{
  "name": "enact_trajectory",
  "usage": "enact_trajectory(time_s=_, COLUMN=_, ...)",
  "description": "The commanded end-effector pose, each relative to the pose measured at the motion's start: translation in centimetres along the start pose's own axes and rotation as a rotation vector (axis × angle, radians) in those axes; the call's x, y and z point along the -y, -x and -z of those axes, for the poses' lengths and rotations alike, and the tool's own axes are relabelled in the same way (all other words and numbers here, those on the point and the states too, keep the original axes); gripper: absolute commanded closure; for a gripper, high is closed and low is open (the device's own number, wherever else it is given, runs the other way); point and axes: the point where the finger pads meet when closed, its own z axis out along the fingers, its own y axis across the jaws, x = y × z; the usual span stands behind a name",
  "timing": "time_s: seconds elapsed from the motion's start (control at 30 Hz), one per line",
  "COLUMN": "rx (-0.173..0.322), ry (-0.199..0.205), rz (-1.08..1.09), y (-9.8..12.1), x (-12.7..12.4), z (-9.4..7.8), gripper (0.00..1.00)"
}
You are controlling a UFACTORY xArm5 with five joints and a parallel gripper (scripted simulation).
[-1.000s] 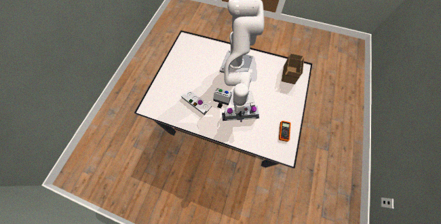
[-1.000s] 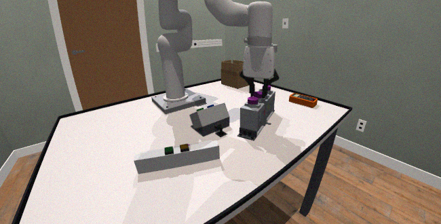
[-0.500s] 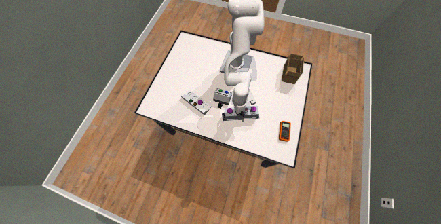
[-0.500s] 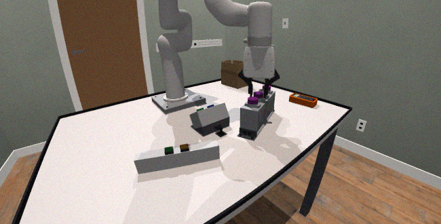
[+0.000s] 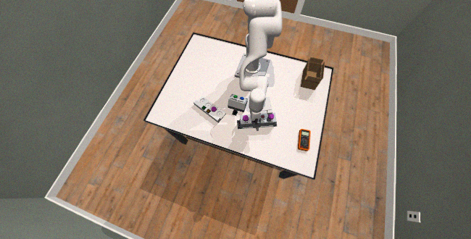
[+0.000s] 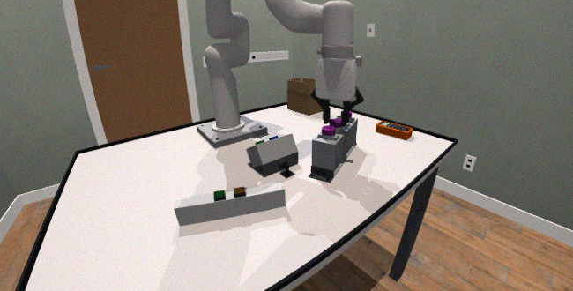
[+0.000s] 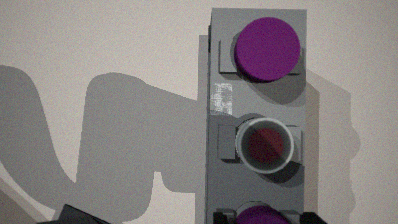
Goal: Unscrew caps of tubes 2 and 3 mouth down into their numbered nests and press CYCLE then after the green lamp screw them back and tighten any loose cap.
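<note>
Grey and block-shaped, the decapping station (image 7: 215, 165) runs up the wrist view with its tubes in a row. On its top face is a small white label (image 7: 221, 98), with print too blurred to read.

At the far end sits a round purple screw cap (image 7: 267, 48). Next comes an uncapped tube with a pale rim (image 7: 240, 145) and dark red contents. At the bottom edge a second purple cap (image 7: 261, 216) shows between two black fingertips.

The black two-finger gripper (image 6: 336, 115) hangs straight down over the station. Its fingers stand apart on either side of that cap and clamp nothing.

A third purple cap (image 5: 214, 108) lies in a nest of the long grey cap tray (image 6: 229, 208). The tray carries a green lamp (image 6: 219, 195) and an amber lamp (image 6: 239, 191).

Between tray and station stands a grey key housing (image 6: 273, 149) with a green key (image 5: 235, 97) and a blue key (image 5: 241, 98), just beside the station.

The station stands a little back from the front edge of the white, black-rimmed table (image 5: 203, 61). An orange multimeter (image 5: 303, 139) and a brown cardboard box (image 5: 312, 73) lie well apart from it. A white wall sign (image 6: 269, 55) is too small to read.
</note>
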Motion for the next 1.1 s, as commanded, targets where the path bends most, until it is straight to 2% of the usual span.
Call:
enact_trajectory(time_s=0.0, rx=0.009, ry=0.003, rz=-0.030, y=0.0, x=-0.1, z=0.4, gripper=0.54)
enact_trajectory(time_s=0.3, rx=0.009, ry=0.003, rz=-0.030, y=0.0, x=-0.1, z=0.5, gripper=0.54)
enact_trajectory(time_s=0.33, rx=0.009, ry=0.003, rz=-0.030, y=0.0, x=-0.1, z=0.5, gripper=1.00)
enact_trajectory(time_s=0.8, rx=0.009, ry=0.003, rz=-0.030, y=0.0, x=-0.1, z=0.5, gripper=1.00)
enact_trajectory(time_s=1.07, rx=0.009, ry=0.003, rz=-0.030, y=0.0, x=-0.1, z=2.9, gripper=1.00)
